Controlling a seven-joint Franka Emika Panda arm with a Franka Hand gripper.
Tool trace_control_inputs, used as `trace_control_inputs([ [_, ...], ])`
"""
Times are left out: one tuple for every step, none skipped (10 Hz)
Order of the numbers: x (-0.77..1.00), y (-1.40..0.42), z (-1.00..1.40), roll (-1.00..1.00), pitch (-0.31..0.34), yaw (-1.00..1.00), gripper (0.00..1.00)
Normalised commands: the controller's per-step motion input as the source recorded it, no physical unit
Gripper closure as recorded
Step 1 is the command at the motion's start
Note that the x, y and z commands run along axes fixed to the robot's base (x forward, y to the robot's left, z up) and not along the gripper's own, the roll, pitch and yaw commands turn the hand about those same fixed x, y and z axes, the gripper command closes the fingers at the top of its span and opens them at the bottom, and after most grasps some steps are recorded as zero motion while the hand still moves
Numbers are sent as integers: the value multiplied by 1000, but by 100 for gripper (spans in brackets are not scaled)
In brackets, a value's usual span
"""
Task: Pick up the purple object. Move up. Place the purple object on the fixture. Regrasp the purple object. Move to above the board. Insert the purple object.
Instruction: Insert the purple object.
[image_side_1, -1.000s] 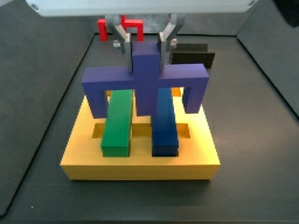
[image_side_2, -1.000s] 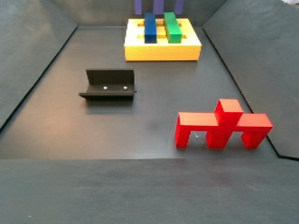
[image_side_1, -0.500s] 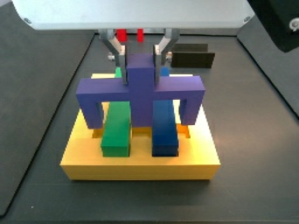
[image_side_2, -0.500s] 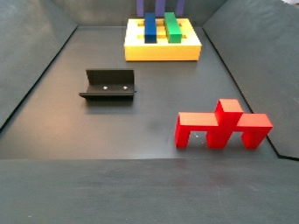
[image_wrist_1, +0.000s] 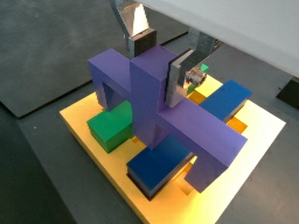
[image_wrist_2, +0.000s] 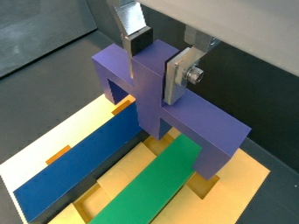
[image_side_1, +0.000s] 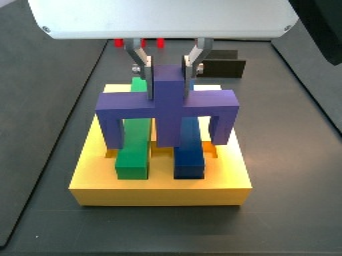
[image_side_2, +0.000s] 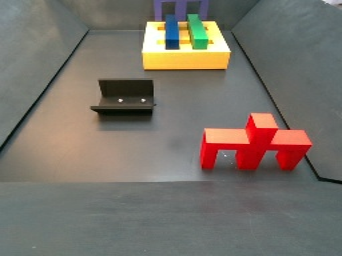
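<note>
The purple object (image_side_1: 167, 105) is held upright over the yellow board (image_side_1: 160, 185), above the green bar (image_side_1: 134, 155) and the blue bar (image_side_1: 190, 158), its legs still above the board's top. My gripper (image_side_1: 167, 62) is directly above the board and shut on the piece's raised central stub. Both wrist views show the stub between the pads, with the gripper (image_wrist_1: 162, 70) (image_wrist_2: 158, 63) on the purple object (image_wrist_1: 152, 96) (image_wrist_2: 152, 87). In a side view only the piece's legs (image_side_2: 160, 8) show at the picture's edge. The fixture (image_side_2: 124, 97) stands empty on the floor.
A red pronged piece (image_side_2: 254, 145) stands on the dark floor, well away from the board (image_side_2: 187, 60). The fixture (image_side_1: 221, 66) lies just behind the board. Dark raised walls border the floor on both sides.
My gripper has lowered the purple object only slightly towards the board; its body is still above the green and blue bars. The fixture and the red piece have not moved.
</note>
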Motion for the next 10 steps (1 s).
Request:
trace_control_inputs([
  [0, 0, 63, 0, 44, -20, 100],
  [0, 0, 117, 0, 53, 0, 100],
  [0, 0, 131, -20, 47, 0, 100],
  [0, 0, 91, -34, 33, 0, 100],
  [0, 0, 0, 0, 31, -17, 100],
  [-114, 14, 0, 0, 19, -40, 100],
  [-174, 49, 0, 10, 27, -69, 100],
  [-354, 0, 91, 0, 0, -89, 100],
  [-157, 0, 0, 0, 0, -57, 100],
  [0, 0, -74, 0, -36, 0, 100],
])
